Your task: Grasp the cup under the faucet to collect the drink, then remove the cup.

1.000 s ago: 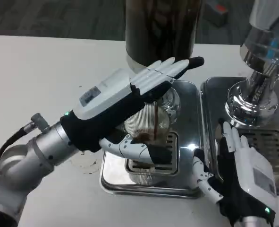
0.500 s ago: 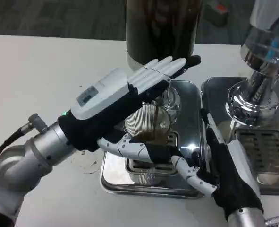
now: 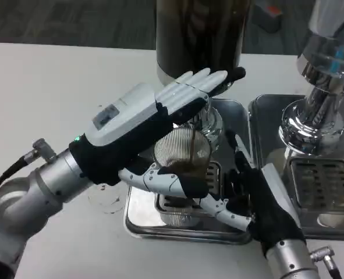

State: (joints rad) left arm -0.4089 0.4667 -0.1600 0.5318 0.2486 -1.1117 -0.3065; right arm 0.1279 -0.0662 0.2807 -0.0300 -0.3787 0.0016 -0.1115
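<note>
A clear ribbed cup [image 3: 174, 152] stands on the grate of the silver drip tray [image 3: 233, 119] under the faucet [image 3: 211, 122]. A thin brown stream [image 3: 192, 148] falls into it, and brown drink lies in its bottom. My left hand [image 3: 142, 125] lies flat over the faucet, fingers stretched to the upper right, its thumb [image 3: 166, 183] curving across the cup's front. My right hand [image 3: 256, 197] stands just right of the cup with fingers spread and upright and its thumb low beside the cup's base. A small gap separates it from the cup wall.
The dark drink dispenser [image 3: 198, 35] rises behind the tray. A second silver tray [image 3: 323, 186] with a shiny chrome machine [image 3: 320, 110] stands close on the right. A wet ring [image 3: 105, 200] marks the white table left of the tray.
My right hand has swung in from the right-hand tray to the cup's right side, turning edge-on. The left hand stays over the faucet, and the stream keeps running.
</note>
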